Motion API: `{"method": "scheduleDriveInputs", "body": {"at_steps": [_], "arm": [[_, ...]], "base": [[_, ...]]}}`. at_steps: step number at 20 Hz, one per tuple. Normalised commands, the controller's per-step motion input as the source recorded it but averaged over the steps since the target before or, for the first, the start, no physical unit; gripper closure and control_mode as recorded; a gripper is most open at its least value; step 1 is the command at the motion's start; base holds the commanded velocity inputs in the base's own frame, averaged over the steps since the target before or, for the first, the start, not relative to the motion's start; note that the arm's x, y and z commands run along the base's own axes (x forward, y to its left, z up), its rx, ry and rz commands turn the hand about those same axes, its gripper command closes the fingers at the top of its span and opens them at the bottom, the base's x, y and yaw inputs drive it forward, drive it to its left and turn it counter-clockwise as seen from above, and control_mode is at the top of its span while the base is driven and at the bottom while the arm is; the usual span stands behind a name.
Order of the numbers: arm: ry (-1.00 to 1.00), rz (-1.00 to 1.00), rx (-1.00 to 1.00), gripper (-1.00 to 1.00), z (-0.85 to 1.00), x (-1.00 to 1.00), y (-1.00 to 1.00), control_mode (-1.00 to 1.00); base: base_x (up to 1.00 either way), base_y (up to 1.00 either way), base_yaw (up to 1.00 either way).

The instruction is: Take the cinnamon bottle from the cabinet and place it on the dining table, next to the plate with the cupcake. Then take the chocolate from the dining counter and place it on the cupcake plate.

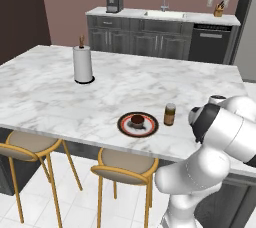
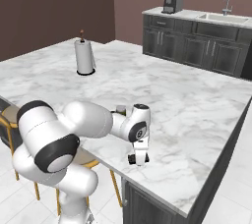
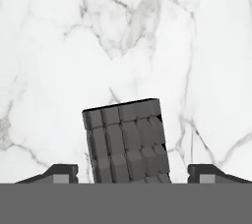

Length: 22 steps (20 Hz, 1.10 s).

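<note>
The gripper (image 3: 132,174) hangs over the chocolate (image 3: 127,142), its jaws spread wide, one tip on each side of the bar and clear of it. The chocolate is a dark, flat, ridged block of small squares lying on the white marble dining table (image 1: 45,92). Farther along the table, the cinnamon bottle (image 1: 170,114) stands just beside the plate (image 1: 138,124) bearing the cupcake (image 1: 137,120).

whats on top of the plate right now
The cupcake sits on the plate, near its middle. No chocolate on it: the bar lies on the marble between the open gripper's tips.
</note>
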Motion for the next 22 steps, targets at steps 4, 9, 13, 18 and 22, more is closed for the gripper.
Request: {"method": "scheduleDriveInputs", "body": {"at_steps": [4,9,13,18,22], "arm": [[0.00,0.00,0.00,-1.00,-0.05,0.14,0.00,-1.00],[0.04,0.00,0.00,-1.00,-0.20,0.02,-0.09,-1.00],[0.01,0.00,0.00,-1.00,-0.35,-0.04,-0.08,-1.00],[0.00,0.00,0.03,-1.00,-0.39,-0.12,-0.06,-1.00],[-0.01,0.00,0.07,-1.00,-0.31,-0.25,-0.10,-1.00]], "base": [[0.00,0.00,0.00],[0.00,0.00,0.00],[0.00,0.00,0.00],[0.00,0.00,0.00],[0.00,0.00,0.00]]}}
